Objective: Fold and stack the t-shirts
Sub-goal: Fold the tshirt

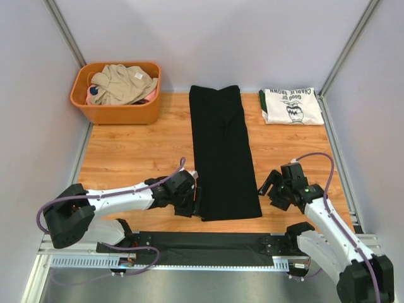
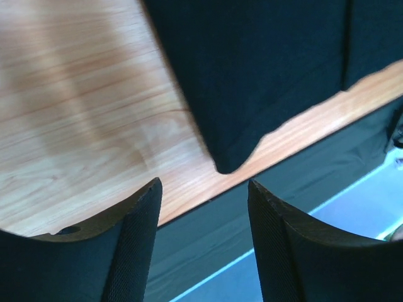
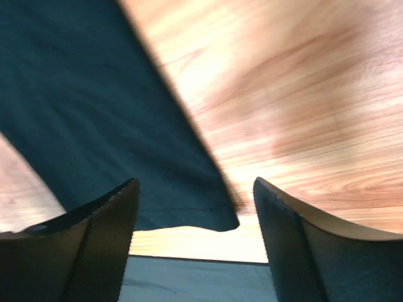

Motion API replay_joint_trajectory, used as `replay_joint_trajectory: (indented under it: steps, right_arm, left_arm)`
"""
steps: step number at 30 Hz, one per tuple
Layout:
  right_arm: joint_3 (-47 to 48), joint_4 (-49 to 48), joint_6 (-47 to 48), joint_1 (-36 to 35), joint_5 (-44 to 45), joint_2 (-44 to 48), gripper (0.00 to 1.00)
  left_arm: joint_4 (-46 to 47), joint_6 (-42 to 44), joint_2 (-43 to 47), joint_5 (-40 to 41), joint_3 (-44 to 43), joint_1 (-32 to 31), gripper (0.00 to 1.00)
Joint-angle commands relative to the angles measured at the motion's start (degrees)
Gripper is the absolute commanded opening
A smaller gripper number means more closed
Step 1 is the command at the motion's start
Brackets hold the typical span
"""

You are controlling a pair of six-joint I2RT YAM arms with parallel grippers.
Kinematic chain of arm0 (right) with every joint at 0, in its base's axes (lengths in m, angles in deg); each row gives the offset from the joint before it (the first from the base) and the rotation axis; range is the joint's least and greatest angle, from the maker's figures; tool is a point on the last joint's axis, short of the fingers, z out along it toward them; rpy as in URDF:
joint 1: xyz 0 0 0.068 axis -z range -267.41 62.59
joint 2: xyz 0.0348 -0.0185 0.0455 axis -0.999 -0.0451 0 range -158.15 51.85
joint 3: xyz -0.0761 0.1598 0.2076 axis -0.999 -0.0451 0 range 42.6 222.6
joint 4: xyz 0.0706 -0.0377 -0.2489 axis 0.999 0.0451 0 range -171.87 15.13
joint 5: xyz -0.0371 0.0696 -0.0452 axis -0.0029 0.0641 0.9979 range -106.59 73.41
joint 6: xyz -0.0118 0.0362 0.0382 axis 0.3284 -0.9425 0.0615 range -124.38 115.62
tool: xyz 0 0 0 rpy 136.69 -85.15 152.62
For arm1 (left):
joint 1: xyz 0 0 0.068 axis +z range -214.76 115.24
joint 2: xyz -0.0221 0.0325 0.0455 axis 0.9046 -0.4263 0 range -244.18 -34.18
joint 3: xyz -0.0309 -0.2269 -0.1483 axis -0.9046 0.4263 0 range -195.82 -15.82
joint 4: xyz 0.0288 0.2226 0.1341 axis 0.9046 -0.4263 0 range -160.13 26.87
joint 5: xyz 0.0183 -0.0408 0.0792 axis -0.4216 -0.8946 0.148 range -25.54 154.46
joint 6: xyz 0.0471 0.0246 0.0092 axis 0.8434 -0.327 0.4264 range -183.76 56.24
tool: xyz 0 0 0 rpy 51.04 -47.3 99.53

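Black shirt (image 1: 224, 151) lies between my left end effector (image 2: 203, 184) and right end effector (image 3: 196, 182), both spread apart; pinching one layer could unfold it.

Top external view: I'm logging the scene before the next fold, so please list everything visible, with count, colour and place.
black t-shirt: 1, black, folded into a long strip, table centre
white t-shirt: 1, white with green trim and Charlie Brown print, folded, far right corner
basket: 1, orange, far left corner
clothes: count unclear, mostly beige, heaped in the basket
table: 1, light wood
mat: 1, black, along the near edge
left gripper: 1, black, open, at the black t-shirt's near left corner
right gripper: 1, black, open, beside its near right corner
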Motion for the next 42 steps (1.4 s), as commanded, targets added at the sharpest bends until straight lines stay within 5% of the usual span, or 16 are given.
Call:
replay_joint_trajectory:
  steps: [1,18,29,33,37,42]
  right_arm:
    - [-1.97,0.65,-1.86,-0.59,0.18,4.14,0.71]
    - [-9.01,-0.14,-9.84,-13.24,1.4,4.06,0.58]
    - [-10.24,0.91,-11.26,-16.85,4.49,5.02,0.43]
    - [-10.59,1.36,-11.44,-16.86,5.19,6.25,0.43]
    - [-10.68,1.97,-11.53,-16.85,5.28,6.87,0.49]
    - [-10.94,2.41,-12.23,-16.77,5.28,8.19,0.6]
  left_arm:
    - [3.13,-5.5,-0.54,3.07,2.17,-1.01,0.64]
    - [5.42,-7.96,-3.61,7.64,3.23,-2.94,0.62]
    - [9.11,-7.88,-7.39,8.44,2.0,-3.47,0.48]
    - [9.2,-7.7,-8.71,8.88,0.95,-3.56,0.39]
    - [9.03,-7.35,-8.72,9.58,0.5,-3.56,0.1]
    - [6.57,-7.44,-6.26,10.2,0.94,-3.56,0.03]
